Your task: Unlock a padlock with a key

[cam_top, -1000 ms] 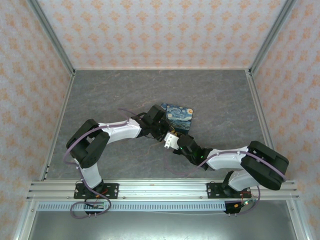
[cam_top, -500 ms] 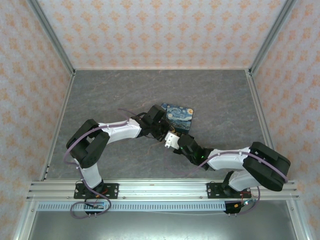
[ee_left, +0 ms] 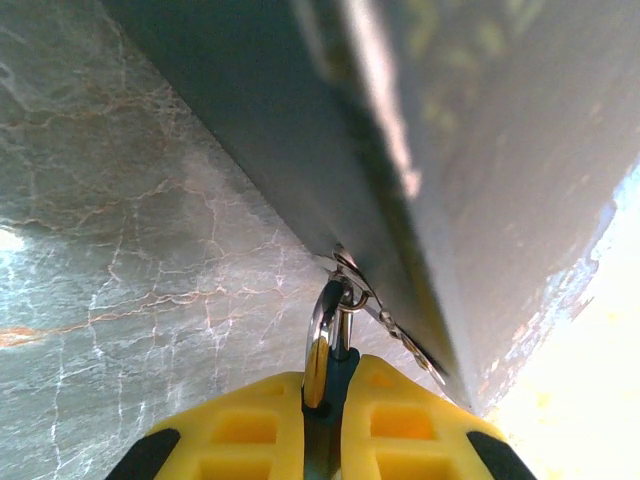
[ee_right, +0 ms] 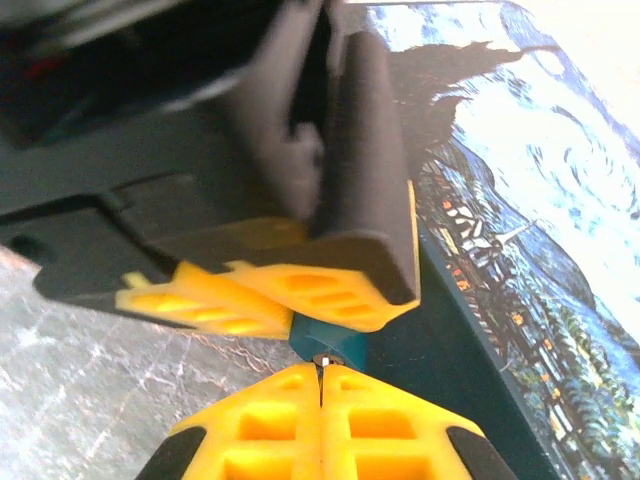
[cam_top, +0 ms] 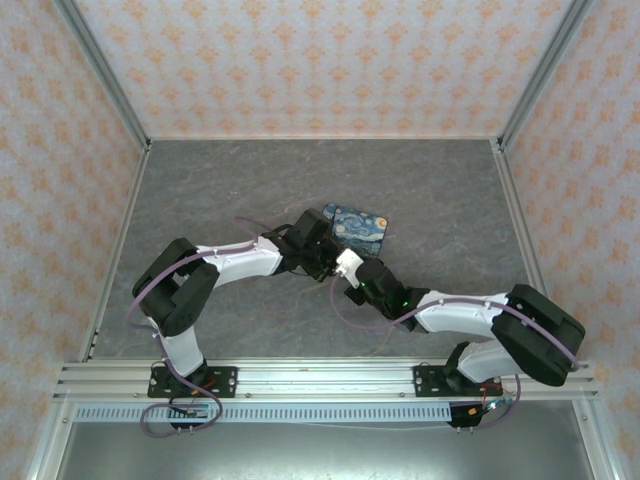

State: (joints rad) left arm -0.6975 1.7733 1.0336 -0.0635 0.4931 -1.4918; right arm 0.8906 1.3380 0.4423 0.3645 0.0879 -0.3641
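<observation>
The left gripper (ee_left: 325,388) is clamped on the padlock (ee_right: 325,343), just beside the near side of the box (cam_top: 362,226). The right gripper (ee_right: 322,376) has its jaws together at the key head. Align the key squarely with the lock and advance slowly, without pushing the padlock away.

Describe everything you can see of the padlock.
The padlock is a small dark-teal block with a shiny metal shackle. It hangs by its shackle on a box that lies print up on the grey marbled table. The left gripper, shut on the teal padlock, holds it by the box's side, where a small metal ring and clasp sit.
</observation>
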